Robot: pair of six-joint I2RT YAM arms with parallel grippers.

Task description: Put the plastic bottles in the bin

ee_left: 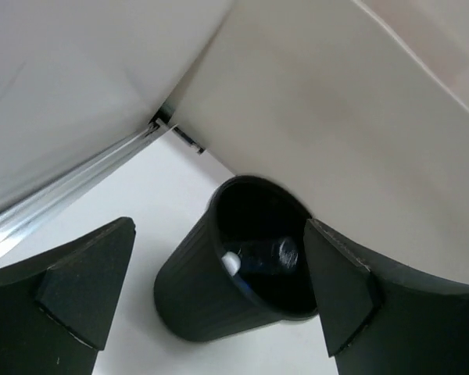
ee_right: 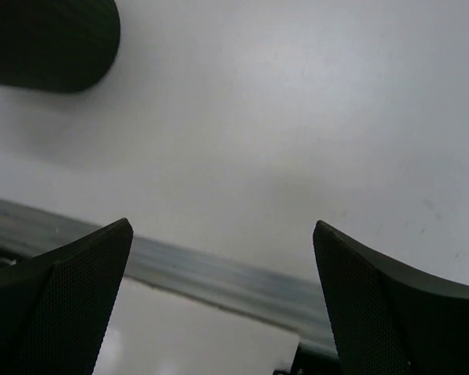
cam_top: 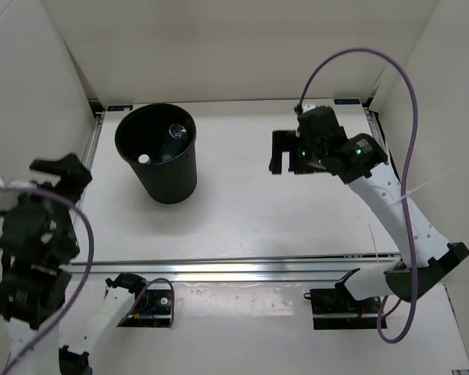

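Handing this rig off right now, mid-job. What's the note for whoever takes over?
Left claw: open, empty, off to the left side, its camera facing the bin.
Right claw: open, empty, over the far right of the table.
Things: a clear bottle with a white cap lies inside the bin; how many are in there cannot be told.
Done: no bottle shows on the table.
Left: probably nothing; check the count inside the bin.

Overhead looking down, left wrist (high) shares bin [cam_top: 169, 184], right well above table [ee_right: 297, 117]
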